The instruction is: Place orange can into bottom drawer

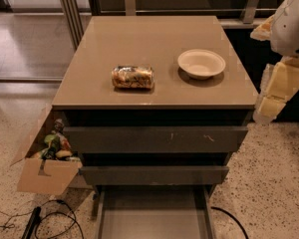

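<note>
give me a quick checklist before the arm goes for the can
1. Can reachable: ok, it lies on its side on the cabinet top with nothing on it.
2. Bowl clear of the can: ok, they stand apart.
3. Bottom drawer open: ok, pulled out.
4. Drawer floor free: ok in the part that shows.
5. Gripper at the can: not ok, it is at the view's right edge, away from the can.

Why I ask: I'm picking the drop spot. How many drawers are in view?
3, stacked in the cabinet: top drawer, middle drawer below it, bottom drawer lowest, pulled open. The claw is beside the cabinet, at the picture's right.
</note>
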Controlling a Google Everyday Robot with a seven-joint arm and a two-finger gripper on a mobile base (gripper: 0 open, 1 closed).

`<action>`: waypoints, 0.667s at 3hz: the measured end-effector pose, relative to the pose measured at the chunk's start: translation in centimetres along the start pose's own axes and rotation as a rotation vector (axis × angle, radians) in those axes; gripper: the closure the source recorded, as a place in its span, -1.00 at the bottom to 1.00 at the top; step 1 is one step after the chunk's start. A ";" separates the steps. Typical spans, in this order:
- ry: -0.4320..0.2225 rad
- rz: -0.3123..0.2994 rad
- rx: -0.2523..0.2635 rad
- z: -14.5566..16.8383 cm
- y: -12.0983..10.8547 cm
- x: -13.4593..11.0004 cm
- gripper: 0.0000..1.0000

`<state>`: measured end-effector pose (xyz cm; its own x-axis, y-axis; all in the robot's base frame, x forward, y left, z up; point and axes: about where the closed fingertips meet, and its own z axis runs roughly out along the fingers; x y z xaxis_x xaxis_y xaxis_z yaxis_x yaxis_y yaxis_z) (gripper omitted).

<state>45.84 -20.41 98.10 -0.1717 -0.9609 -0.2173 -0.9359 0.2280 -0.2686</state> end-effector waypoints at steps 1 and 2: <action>-0.067 -0.021 0.005 1.4 -2.7 -2.0 -1.00; -0.176 0.023 0.003 3.9 -6.5 -3.8 -1.00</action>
<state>53.77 -17.59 97.03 -0.1362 -0.9132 -0.3842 -0.9314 0.2502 -0.2645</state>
